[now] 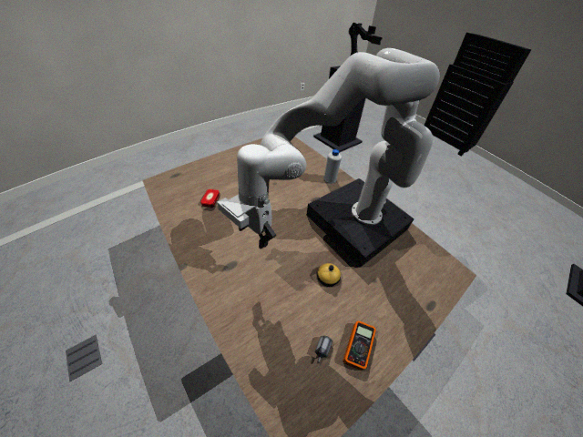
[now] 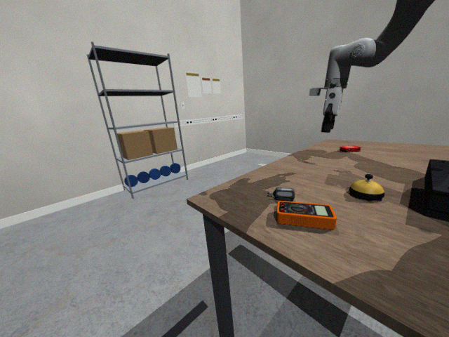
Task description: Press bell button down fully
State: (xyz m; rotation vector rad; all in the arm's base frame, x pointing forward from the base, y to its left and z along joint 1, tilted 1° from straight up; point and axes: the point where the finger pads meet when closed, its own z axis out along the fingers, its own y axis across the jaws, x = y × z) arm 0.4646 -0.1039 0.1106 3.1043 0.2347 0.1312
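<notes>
The bell (image 1: 329, 274) is a yellow dome with a small black button on top, standing on the wooden table near the robot's black base. It also shows in the exterior view (image 2: 366, 187), with the button (image 2: 368, 176) up. My gripper (image 1: 264, 237) hangs well above the table, pointing down, to the left of the bell and some way from it. In the exterior view the gripper (image 2: 327, 123) is high over the far part of the table. It is open and empty.
An orange multimeter (image 1: 360, 344) and a small grey device (image 1: 322, 347) lie near the table's front edge. A red flat object (image 1: 209, 197) lies at the far left. A white bottle (image 1: 332, 165) stands behind the black base (image 1: 360, 220).
</notes>
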